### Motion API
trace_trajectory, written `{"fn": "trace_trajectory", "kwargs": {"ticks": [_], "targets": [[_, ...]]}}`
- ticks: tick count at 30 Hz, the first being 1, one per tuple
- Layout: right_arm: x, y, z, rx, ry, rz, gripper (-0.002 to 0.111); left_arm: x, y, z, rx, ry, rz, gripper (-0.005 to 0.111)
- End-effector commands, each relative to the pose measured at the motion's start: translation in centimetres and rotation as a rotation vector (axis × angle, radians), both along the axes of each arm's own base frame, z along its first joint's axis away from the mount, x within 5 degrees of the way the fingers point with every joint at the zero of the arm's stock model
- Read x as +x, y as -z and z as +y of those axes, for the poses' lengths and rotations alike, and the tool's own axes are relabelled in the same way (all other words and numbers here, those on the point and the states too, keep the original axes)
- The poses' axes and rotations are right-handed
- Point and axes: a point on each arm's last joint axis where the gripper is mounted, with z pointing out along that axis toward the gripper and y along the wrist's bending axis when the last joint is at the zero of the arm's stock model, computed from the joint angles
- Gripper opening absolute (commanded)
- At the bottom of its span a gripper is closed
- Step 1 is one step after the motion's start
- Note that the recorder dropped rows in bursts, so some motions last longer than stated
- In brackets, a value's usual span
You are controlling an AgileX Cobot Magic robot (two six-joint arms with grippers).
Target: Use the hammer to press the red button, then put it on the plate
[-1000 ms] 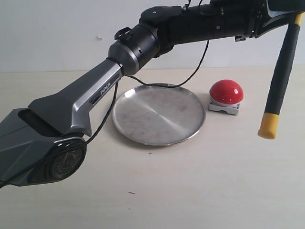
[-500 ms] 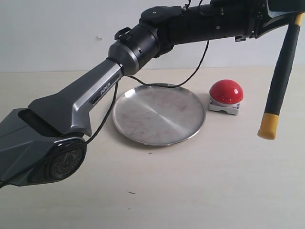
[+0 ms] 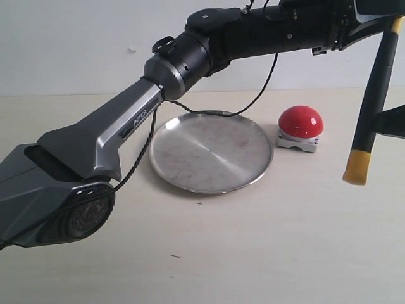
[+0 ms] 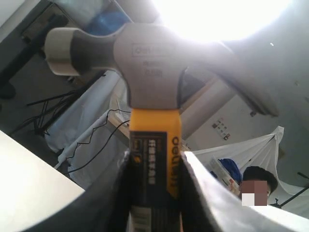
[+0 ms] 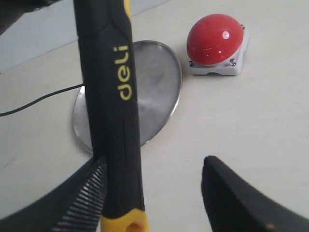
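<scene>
Newly at the right edge, the right gripper (image 3: 392, 121) appears beside the hanging black-handled, yellow-ended claw hammer (image 3: 374, 88), right of the glossy red dome button (image 3: 300, 120) and round silver plate (image 3: 211, 152); the arm (image 3: 136, 117) reads "PiPER". Left wrist: the left gripper (image 4: 155, 162) clamps the yellow "deli" neck. Right wrist: jaws wide around the "deli" handle.

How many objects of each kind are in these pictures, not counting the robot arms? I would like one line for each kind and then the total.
hammer: 1
red button: 1
plate: 1
Total: 3
</scene>
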Motion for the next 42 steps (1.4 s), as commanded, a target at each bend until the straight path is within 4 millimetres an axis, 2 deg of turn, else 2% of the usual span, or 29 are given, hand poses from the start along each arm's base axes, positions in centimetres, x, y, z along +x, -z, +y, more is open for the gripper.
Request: {"fn": "trace_trajectory", "kwargs": {"ticks": [1,10,20,27,37,42], "targets": [[0.1,-0.9,0.1,-0.005,-0.021,-0.022,0.062,-0.3,-2.2,0.5,-0.078,0.0,0.022,0.0],[0.5,-1.7,-0.1,-0.039,-0.023,-0.075,0.065,-0.1,-2.2,0.2,-0.082,-0.041,0.048,0.0],[0.7,-1.7,-0.7,-0.138,-0.006,-0.105,0.065,-1.2,-1.5,-2.2,-0.006,-0.141,0.071,0.0],[0.9,-1.6,-1.2,-0.212,0.003,-0.121,0.065,-1.2,-1.4,-2.6,0.005,-0.172,0.079,0.0],[3.0,0.7,-1.5,-0.219,0.006,-0.011,0.065,-1.4,-1.4,-2.8,0.01,-0.179,0.089,0.0],[3.6,1.0,-1.8,-0.232,0.034,-0.019,0.065,-1.5,-1.3,-2.9,0.018,-0.181,0.08,0.0]]}}
